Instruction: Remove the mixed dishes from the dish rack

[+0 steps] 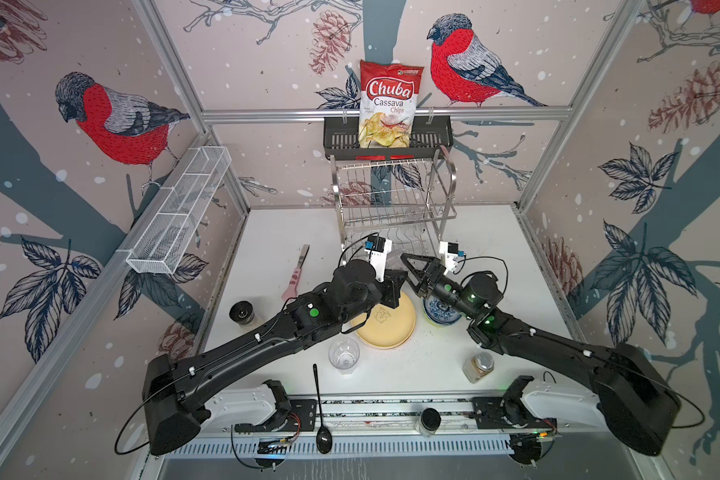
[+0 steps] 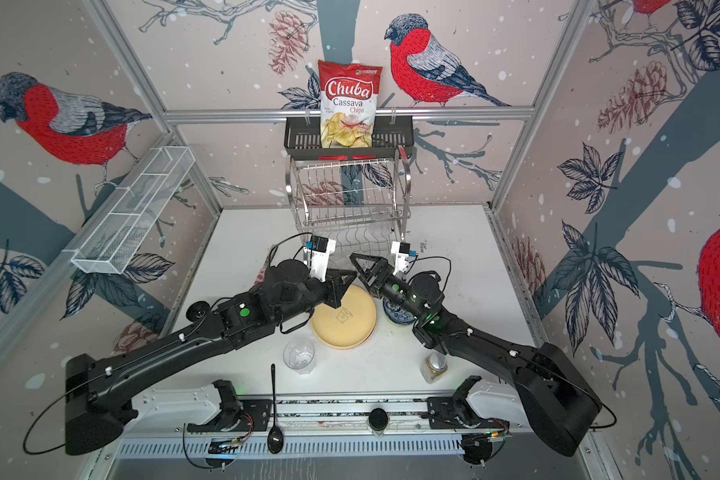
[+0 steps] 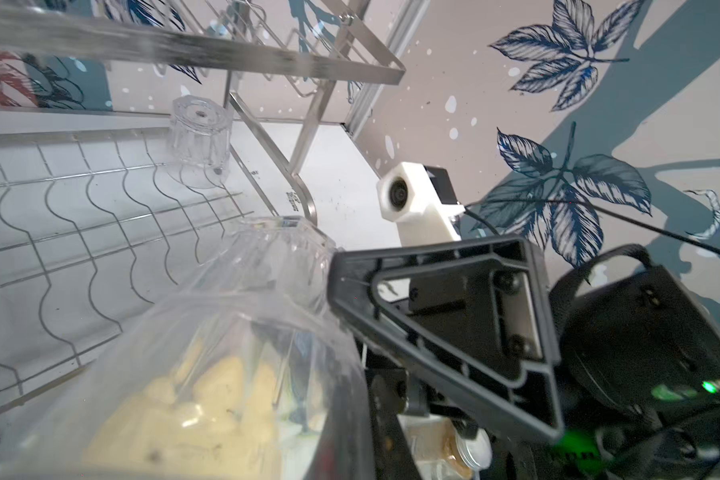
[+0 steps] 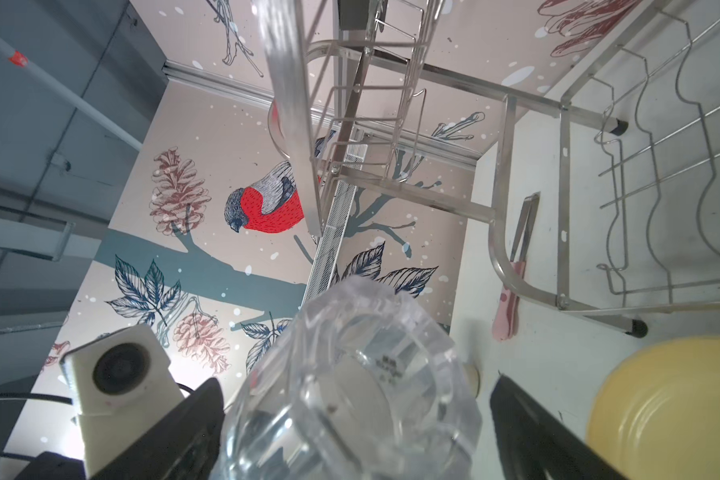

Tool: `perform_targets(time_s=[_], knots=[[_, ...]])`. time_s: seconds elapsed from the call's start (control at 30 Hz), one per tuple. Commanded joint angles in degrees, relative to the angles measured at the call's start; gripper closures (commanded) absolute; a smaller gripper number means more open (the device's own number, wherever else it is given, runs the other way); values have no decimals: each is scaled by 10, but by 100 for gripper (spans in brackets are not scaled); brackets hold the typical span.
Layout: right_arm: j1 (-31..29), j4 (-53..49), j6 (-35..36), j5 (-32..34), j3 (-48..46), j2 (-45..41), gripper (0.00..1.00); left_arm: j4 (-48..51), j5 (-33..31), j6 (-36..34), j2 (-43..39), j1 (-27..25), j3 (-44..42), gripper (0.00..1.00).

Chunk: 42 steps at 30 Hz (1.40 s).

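Observation:
The steel dish rack (image 1: 391,195) (image 2: 350,191) stands at the back of the table. Just in front of it, above the table, the two grippers meet at a clear tumbler (image 3: 267,291) (image 4: 350,395). My left gripper (image 1: 393,286) (image 2: 344,286) is shut on that tumbler. My right gripper (image 1: 406,269) (image 2: 357,271) (image 4: 356,436) is open, its jaws wide on either side of the glass, with a gap showing at one finger. Another tumbler (image 3: 200,141) stands upside down on the rack's lower tier. A third tumbler (image 1: 344,353) (image 2: 299,354) stands on the table.
A pale yellow plate (image 1: 387,324) (image 4: 674,403) and a blue-white bowl (image 1: 437,311) lie on the table beneath the wrists. Spice jars (image 1: 242,313) (image 1: 479,365), a pink-handled knife (image 1: 298,270) and a black spoon (image 1: 321,415) are scattered around. A chips bag (image 1: 385,104) sits on the black shelf.

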<state>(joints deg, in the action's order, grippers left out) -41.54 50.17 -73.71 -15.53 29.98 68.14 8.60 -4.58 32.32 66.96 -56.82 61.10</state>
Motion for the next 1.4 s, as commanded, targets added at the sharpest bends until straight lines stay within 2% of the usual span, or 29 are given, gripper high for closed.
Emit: perform_targets(time_s=[0.0,0.23,0.37,0.43,0.67,0.83,0.97,1.1,1.37], knots=[[24,-42,44,-9,-4,-26,1,89,10,-10,-10,0,23,100],[79,-139,79,30,-27,-104,1,259,38,5,-40,0,65,100],[101,-203,111,49,-17,-133,1,358,75,17,-19,-7,94,100],[111,-217,120,49,-17,-140,1,401,73,30,-2,-32,104,100],[127,-219,112,41,-28,-135,1,524,59,61,98,-176,132,100],[128,-207,102,25,-31,-116,1,520,87,77,129,-212,101,100],[129,-205,97,13,-31,-103,1,486,85,74,145,-214,69,100],[131,-208,96,13,-32,-100,1,434,109,64,168,-217,43,100],[135,-205,94,15,-31,-96,1,435,57,43,248,-219,41,100]])
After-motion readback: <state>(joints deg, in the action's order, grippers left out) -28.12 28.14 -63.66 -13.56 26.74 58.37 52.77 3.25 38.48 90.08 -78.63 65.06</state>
